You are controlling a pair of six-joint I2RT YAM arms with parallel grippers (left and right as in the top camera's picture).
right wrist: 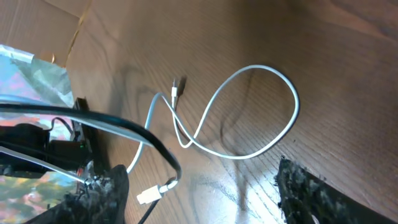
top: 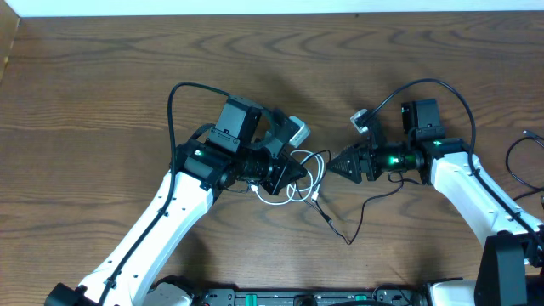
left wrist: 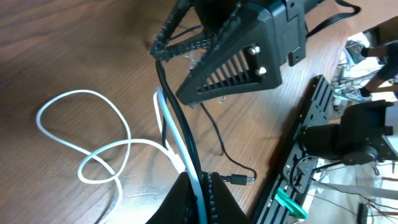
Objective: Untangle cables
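Note:
The white cable (top: 316, 172) lies in loops on the wood table between my two grippers, crossed with the black cable (top: 355, 228), which trails toward the front. My left gripper (top: 299, 174) is shut on both cords. The left wrist view shows the white cable (left wrist: 81, 146) and black cable (left wrist: 186, 134) running side by side into its jaws (left wrist: 199, 196). The black cord's plug (left wrist: 239, 179) rests on the table. My right gripper (top: 335, 166) faces the left one, open, its fingers (right wrist: 199, 199) above the table and short of the white cable.
A dark rail (top: 297, 297) with equipment runs along the table's front edge, and it also shows in the left wrist view (left wrist: 305, 143). A thick black robot wire (top: 518, 157) loops at the right edge. The table's far edge (top: 272, 15) meets a white wall.

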